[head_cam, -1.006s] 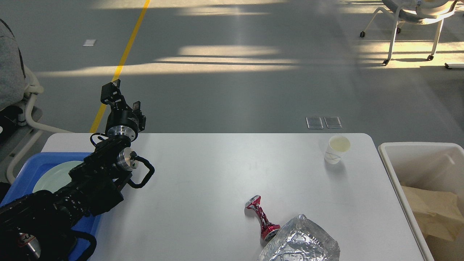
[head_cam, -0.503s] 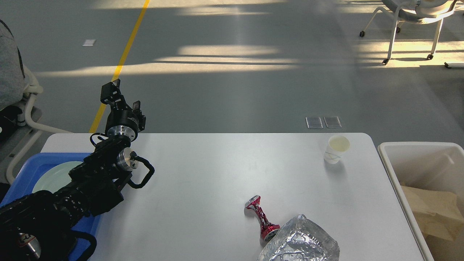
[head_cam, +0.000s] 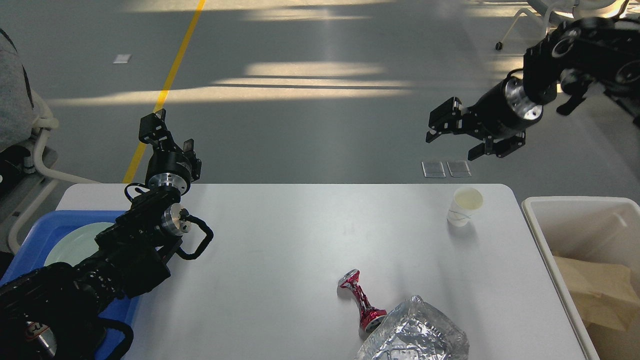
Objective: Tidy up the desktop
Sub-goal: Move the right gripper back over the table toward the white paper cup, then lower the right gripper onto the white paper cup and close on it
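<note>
Head view, read left to right. At the far left, a blue plastic tray (head_cam: 35,235) sits at the left end of the desktop (head_cam: 280,260), holding a pale green plate (head_cam: 75,245) that is partly hidden by the left arm. The left arm enters from the lower left corner and rises over the tray; the left gripper (head_cam: 167,135) points away from the viewer, above the desktop's far left edge, with its two fingers spread apart and nothing between them.

The desktop, a white tabletop with rounded corners, fills the lower middle of the view from the tray to the bin. Near its front edge, right of centre, lies a crushed red can (head_cam: 361,301), pinched at the waist and resting on its side. Its lower end touches a crumpled foil container (head_cam: 417,336), which is cut off by the bottom edge of the view.

Near the far right corner of the desktop stands an upright white paper cup (head_cam: 464,206), well apart from the can. Above and beyond it, over the grey floor, hangs the right gripper (head_cam: 452,137), pointing left, its fingers parted and empty; its arm enters from the upper right corner.

At the far right, just beside the desktop's end, stands a white rectangular bin (head_cam: 542,235) containing brown paper (head_cam: 600,290).
</note>
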Controlling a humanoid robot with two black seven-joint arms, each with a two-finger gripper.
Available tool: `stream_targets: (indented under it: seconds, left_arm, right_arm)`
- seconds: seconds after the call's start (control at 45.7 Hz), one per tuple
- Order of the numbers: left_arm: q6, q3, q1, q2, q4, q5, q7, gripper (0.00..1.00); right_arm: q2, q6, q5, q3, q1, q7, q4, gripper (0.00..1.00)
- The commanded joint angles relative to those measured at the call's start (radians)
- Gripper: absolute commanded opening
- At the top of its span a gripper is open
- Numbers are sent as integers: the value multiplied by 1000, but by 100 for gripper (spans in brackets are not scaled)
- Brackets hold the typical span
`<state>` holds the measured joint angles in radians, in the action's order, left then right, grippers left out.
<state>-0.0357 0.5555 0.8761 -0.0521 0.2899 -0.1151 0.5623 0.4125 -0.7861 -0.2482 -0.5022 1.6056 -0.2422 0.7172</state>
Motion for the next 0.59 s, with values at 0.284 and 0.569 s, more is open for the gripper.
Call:
stream_targets:
  seconds: [0.284, 0.569]
  left_arm:
    - [0, 0, 0, 0, 0, 0, -1, 96]
    - [0, 0, 0, 0, 0, 0, 1, 96]
  right_arm:
    - [-164, 461, 1, -139, -268, 1, -134, 99]
    - [-213, 617, 1, -134, -363, 1, -170, 99]
